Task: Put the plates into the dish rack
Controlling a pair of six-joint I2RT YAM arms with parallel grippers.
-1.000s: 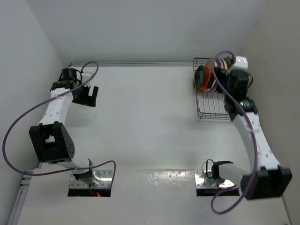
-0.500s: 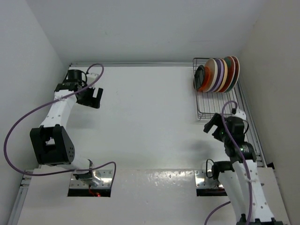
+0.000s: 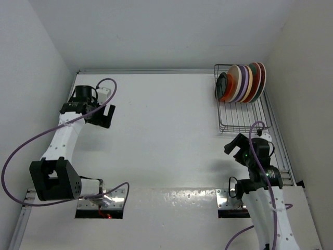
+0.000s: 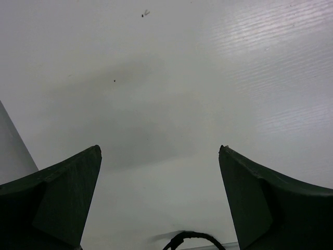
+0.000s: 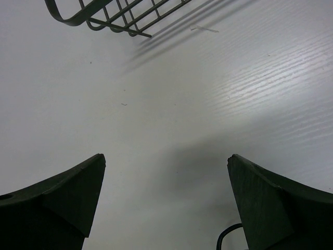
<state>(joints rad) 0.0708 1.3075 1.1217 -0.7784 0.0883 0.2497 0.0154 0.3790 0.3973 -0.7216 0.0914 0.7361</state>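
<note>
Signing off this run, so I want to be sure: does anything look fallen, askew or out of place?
Nothing stands out. The plates stand on edge, bunched together at the far end of the dish rack, and none lies on the table. The left gripper and right gripper are open and empty.

A white table fills the scene, its surface matte, with a fine ribbed grain that shows in the wrist views. Plain white walls close it in: a back wall beyond the far edge, a left wall and a right wall along the sides. A thin metal rail runs along the far edge. By the near edge a glossy strip catches a bright glare. The light is even and diffuse.
</note>
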